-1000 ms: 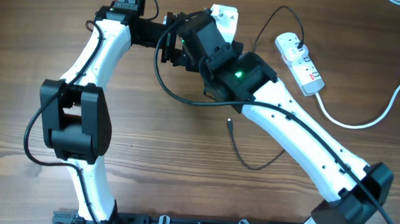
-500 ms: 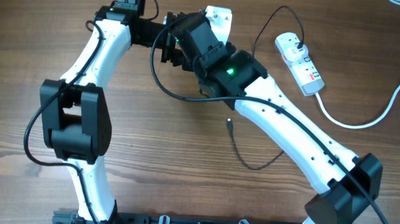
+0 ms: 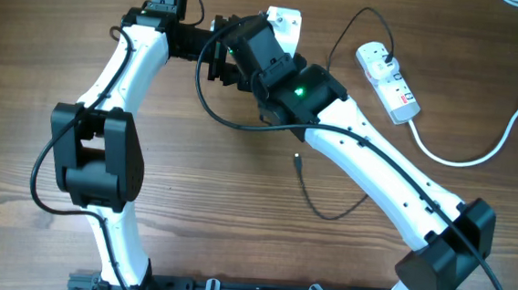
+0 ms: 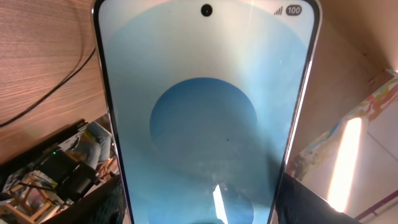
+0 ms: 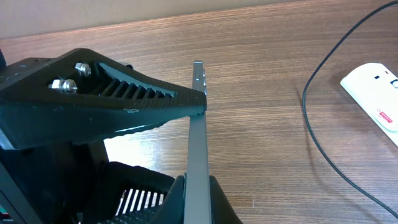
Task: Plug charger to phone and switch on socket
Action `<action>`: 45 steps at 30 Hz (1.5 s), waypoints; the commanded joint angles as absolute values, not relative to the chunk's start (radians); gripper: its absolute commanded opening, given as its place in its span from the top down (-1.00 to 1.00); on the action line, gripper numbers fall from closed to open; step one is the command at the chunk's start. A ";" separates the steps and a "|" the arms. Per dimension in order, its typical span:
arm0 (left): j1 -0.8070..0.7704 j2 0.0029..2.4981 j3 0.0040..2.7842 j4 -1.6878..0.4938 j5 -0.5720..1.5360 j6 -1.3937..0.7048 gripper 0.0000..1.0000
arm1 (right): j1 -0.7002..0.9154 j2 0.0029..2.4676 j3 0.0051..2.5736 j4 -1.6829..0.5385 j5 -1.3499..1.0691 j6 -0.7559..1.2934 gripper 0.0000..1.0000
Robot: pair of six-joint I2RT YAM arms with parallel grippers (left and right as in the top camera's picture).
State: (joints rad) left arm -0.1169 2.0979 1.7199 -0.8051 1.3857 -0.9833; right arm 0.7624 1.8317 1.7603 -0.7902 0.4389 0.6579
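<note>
Two jaws at phone [image 4: 205, 124], charger [image 3: 300, 163] apart

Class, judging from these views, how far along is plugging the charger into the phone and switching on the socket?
Done: the charger's plug looks seated in the socket. In hand: the left gripper holds the phone, the right gripper at its edge, grip unclear. Left: the connector tip lies loose on the table, not in the phone; the socket's switch position is unreadable.
</note>
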 commanded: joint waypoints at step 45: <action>-0.093 2.057 1.721 -0.796 1.398 -1.063 0.21 | 0.767 1.716 1.773 -0.852 0.397 2.026 0.91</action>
State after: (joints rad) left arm -0.0978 2.0953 1.7195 -0.7975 1.3552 -1.0611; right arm 0.7631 1.7470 1.7603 -0.8207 0.4034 1.9495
